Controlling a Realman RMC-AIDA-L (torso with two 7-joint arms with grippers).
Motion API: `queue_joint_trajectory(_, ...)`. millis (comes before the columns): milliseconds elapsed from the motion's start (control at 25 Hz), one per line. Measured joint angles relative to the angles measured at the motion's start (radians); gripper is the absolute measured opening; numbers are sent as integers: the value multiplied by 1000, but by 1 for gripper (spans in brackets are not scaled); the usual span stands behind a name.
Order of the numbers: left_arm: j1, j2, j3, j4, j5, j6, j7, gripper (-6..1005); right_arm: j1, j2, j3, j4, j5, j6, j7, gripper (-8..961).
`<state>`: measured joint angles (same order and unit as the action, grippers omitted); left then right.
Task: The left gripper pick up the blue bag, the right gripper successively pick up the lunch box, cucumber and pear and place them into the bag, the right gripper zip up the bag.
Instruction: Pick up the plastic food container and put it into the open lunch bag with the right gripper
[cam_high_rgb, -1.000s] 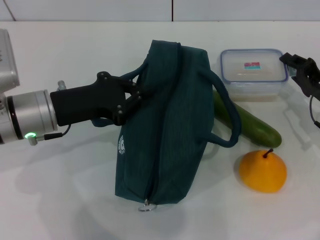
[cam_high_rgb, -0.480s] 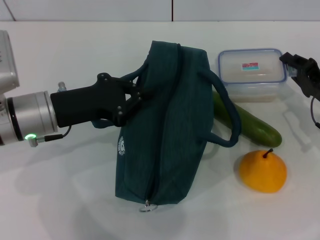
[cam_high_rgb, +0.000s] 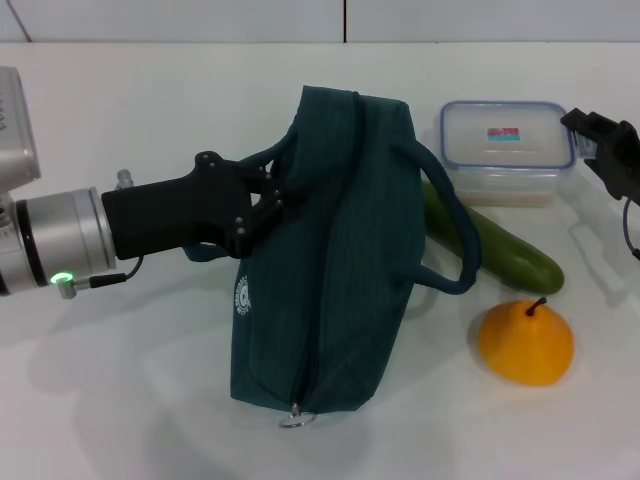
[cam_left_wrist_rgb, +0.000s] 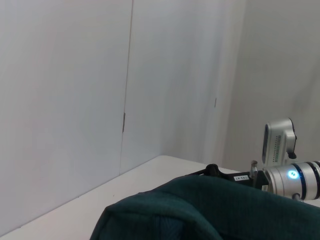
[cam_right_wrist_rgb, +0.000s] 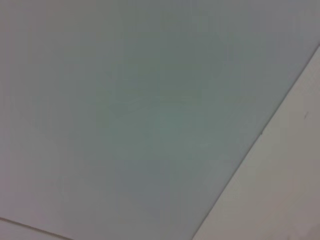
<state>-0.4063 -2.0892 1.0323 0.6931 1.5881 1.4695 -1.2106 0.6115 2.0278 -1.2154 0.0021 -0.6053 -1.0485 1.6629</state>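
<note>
Blue bag (cam_high_rgb: 335, 250) stands upright on the white surface (cam_high_rgb: 150, 400), mid-frame in head view, zipper running down its near end with the ring pull (cam_high_rgb: 293, 418) at the bottom edge. White round logo (cam_high_rgb: 243, 296) faces the robot's left.

Left gripper (cam_high_rgb: 268, 195) reaches in from the left; fingers closed together on the fabric at the upper left side of the bag. Fingertips themselves partly buried in the fabric, hard to separate. Wrist light (cam_high_rgb: 62, 279) green.

Far handle (cam_high_rgb: 455, 225) loops out on the right side, draped over the cucumber (cam_high_rgb: 510, 252), which lies on the surface just beside the bag; its far end is hidden behind the bag. Lunch box (cam_high_rgb: 505, 148) sits behind the cucumber, lid on. Pear (cam_high_rgb: 526, 342) in front of the cucumber, apart from the bag.

Right gripper (cam_high_rgb: 608, 150) at the right edge, just beside the lunch box, cut off by the frame; can't tell how its fingers stand.

Left wrist view: the bag top (cam_left_wrist_rgb: 210, 210), wall and the other arm at the right. Right wrist view: blank wall only.
</note>
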Motion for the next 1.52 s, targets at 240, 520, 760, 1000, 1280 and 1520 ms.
queue_joint_trajectory(240, 0, 0, 0, 0, 1, 0, -1, 35, -24, 0, 5, -5, 8, -17, 8, 273)
queue_joint_trajectory(520, -1, 0, 11, 0, 3, 0, 2, 36, -31, 0, 3, -5, 6, -33, 17, 274)
queue_joint_trajectory(760, 0, 2, 14, 0, 3, 1, 6, 35, -25, 0, -3, -1, 1, -27, 34, 272)
queue_joint_trajectory(1000, 3, 3, 14, -1, 3, 2, 13, 35, -20, 0, -11, -3, -2, -34, 38, 270)
queue_joint_trajectory(1280, 6, 3, 13, -1, -2, 2, 13, 36, -16, 0, -17, -6, -2, -42, 33, 232)
queue_joint_trajectory(1520, 2, 3, 6, -1, -12, 2, 12, 36, -17, 0, -19, -12, -2, -47, -47, 180)
